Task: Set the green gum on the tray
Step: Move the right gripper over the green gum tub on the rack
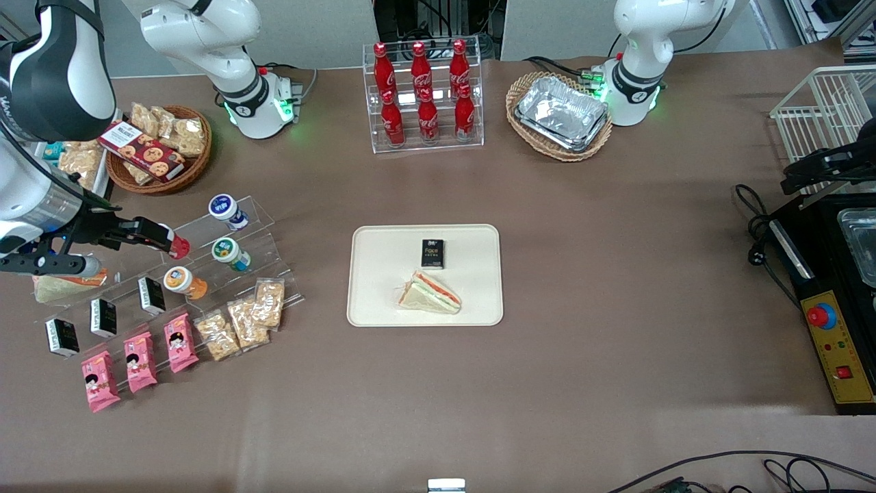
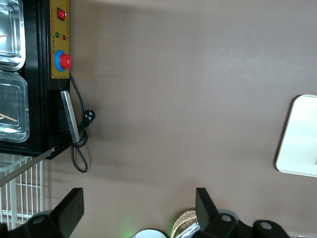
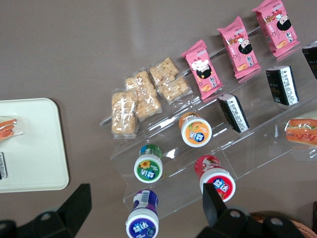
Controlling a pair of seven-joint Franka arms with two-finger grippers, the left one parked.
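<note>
So the big brown counter has the large flat cream-white rectangular tray sitting mid-way along it, already carrying a wrapped triangle sandwich and a small black packet, with bare patches around both.

Over toward the working arm's end is the clear acrylic stepped display rack, and that's where the green gum is: a small white bottle with a green-rimmed cap, lying on a middle step. A blue-capped bottle is on the step farther from the front camera, an orange-capped bottle on the same step as the green one, and a red-capped bottle sits on the farther step with the blue one.

The right arm's tool hangs above the rack with its two dark fingers spread wide, holding nothing.

To do this well, I'd say drop straight over the green cap and pinch the bottle body across its width. The orange neighbour is close, so the fingers need to slip in without nudging it. Then lift clear of the step before heading to a bare bit of tray.

Hard to make out: the cap label text. In the wrist view the tray is cut off, and the fingertips run out of frame, so their exact line-up over the bottle is a guess.
</note>
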